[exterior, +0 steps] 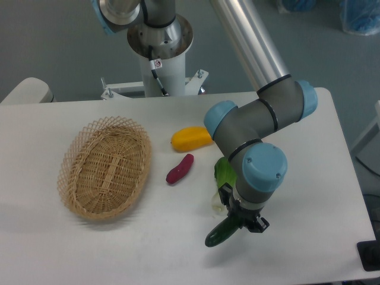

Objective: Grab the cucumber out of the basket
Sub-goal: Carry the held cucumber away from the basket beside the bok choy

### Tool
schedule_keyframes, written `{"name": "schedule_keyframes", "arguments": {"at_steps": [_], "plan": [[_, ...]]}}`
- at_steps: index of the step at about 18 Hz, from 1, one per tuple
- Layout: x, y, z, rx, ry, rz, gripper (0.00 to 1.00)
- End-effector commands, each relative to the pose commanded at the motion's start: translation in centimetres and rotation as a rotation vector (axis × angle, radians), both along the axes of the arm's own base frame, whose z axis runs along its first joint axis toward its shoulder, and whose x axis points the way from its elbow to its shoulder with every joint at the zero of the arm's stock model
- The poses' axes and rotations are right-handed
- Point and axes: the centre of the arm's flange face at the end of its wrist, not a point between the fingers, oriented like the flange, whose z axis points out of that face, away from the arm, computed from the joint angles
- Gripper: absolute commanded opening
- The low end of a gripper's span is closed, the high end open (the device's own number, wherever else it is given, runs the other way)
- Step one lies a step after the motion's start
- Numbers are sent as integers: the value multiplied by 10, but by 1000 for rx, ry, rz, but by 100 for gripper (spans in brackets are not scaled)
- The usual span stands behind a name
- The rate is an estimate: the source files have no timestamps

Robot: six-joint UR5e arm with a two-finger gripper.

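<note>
The cucumber (pixel 221 232) is out of the basket and sits over the front part of the desk (pixel 309 178), right of centre, tilted with its lower end pointing toward the front edge. Only that lower, dark green end shows; the upper end is covered by the gripper (pixel 240 222) and the wrist above it. The claw is closed around the cucumber, its fingers narrowly set on either side of it, though the fingertips themselves are small and dark and hard to separate from the vegetable. Whether the cucumber's tip touches the desk cannot be told.

Just behind the gripper, a leafy green vegetable with a pale stem (pixel 223 178) is largely hidden by the arm (pixel 255 119); only a strip of leaf and a bit of stem show. A purple sweet potato (pixel 179 168) lies near the desk's centre, apart from a yellow item (pixel 191 138) behind it. The basket (pixel 105 167) stands toward the left edge with nothing visible inside. The arm's upper tube is cut off at the top of the frame.
</note>
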Motion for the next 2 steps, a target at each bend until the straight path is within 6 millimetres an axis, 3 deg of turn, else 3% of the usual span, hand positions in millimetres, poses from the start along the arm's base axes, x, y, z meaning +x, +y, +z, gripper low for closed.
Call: {"name": "schedule_keyframes", "arguments": {"at_steps": [2], "plan": [[1, 0, 0, -5, 4, -1, 19]]}}
